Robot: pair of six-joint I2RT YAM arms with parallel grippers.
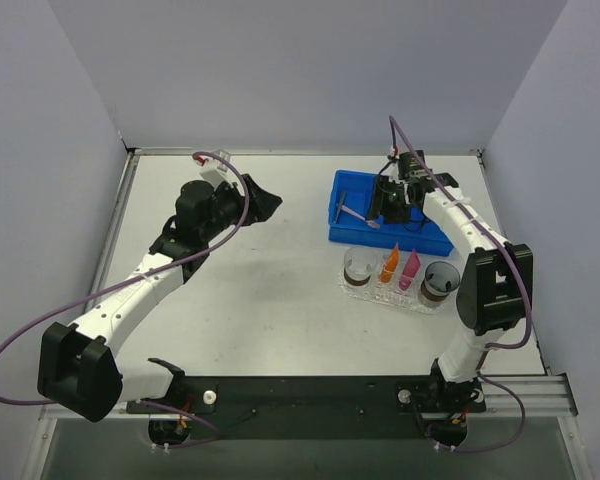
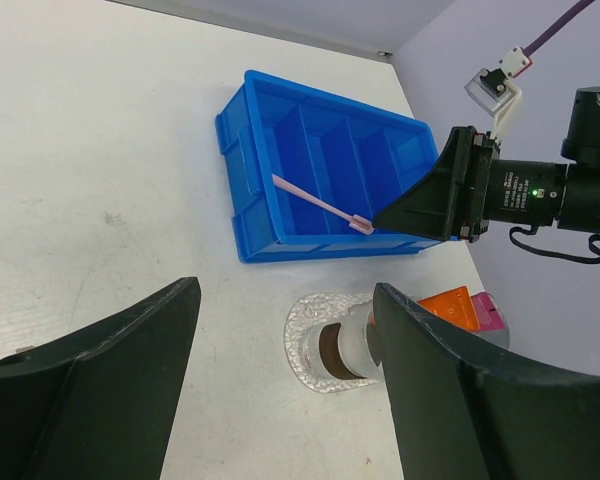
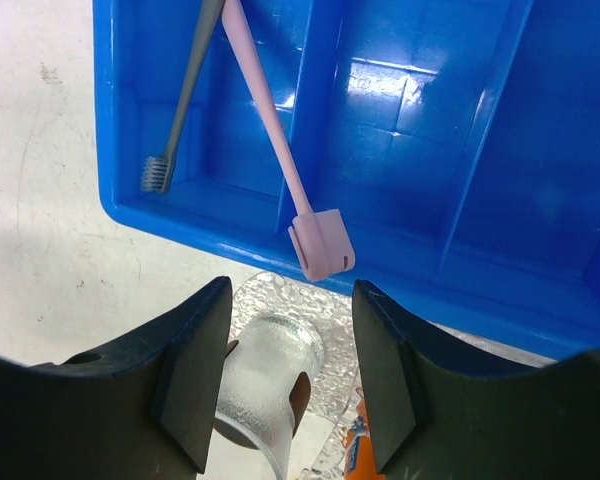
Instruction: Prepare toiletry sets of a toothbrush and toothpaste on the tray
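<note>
A pale pink toothbrush (image 3: pixel 270 130) leans across the blue bin (image 3: pixel 430 140), its capped head (image 3: pixel 321 245) over the bin's near wall. It shows again as the toothbrush (image 1: pixel 354 213) and the toothbrush (image 2: pixel 315 203). My right gripper (image 3: pixel 290 290) hangs open just short of that head, nothing between its fingers. On the clear bumpy tray (image 1: pixel 376 292) stand the orange toothpaste (image 1: pixel 390 263) and the pink toothpaste (image 1: pixel 411 269). The right gripper (image 1: pixel 380 212) sits over the bin's front edge. My left gripper (image 1: pixel 270 204) is open and empty, well left of the bin.
A grey toothbrush (image 3: pixel 177 105) lies in the bin's left compartment. Two clear cups (image 1: pixel 359 266) (image 1: pixel 439 282) stand at the ends of the tray. One cup (image 3: pixel 268 385) is just in front of the right gripper's fingers. Grey walls close in the table on three sides.
</note>
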